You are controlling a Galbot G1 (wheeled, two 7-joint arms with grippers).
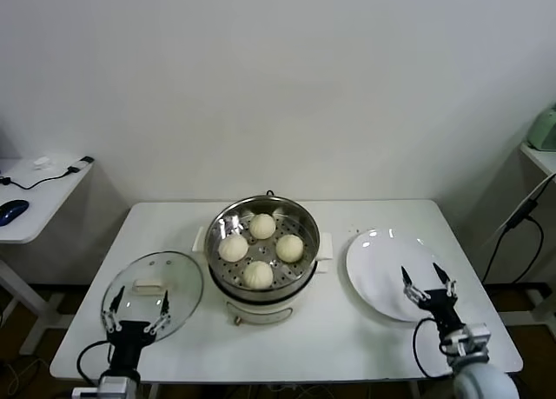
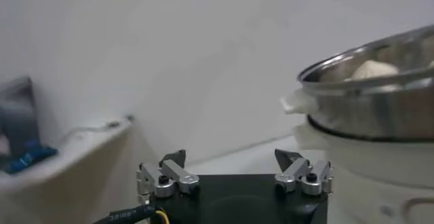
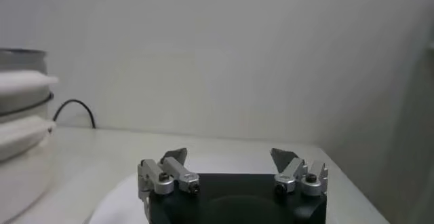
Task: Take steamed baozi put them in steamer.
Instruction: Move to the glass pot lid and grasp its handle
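Note:
The steel steamer (image 1: 228, 225) stands at the table's middle on its cream-white base. Several cream-white baozi lie on its perforated tray: one at the back (image 1: 262, 226), one at the left (image 1: 233, 248), one at the right (image 1: 289, 248), one at the front (image 1: 258, 275). My left gripper (image 1: 136, 308) is open and empty at the front left, over the glass lid. The left wrist view shows the steamer (image 2: 380, 113) with one baozi (image 2: 371, 69) above its rim. My right gripper (image 1: 427, 280) is open and empty at the front right, over the plate's near edge.
A round glass lid (image 1: 178, 277) with a white handle lies left of the steamer. A flat white plate (image 1: 378, 264) lies to its right, bare. A side desk (image 1: 35, 199) with a blue mouse stands at the far left. A cable hangs at the far right.

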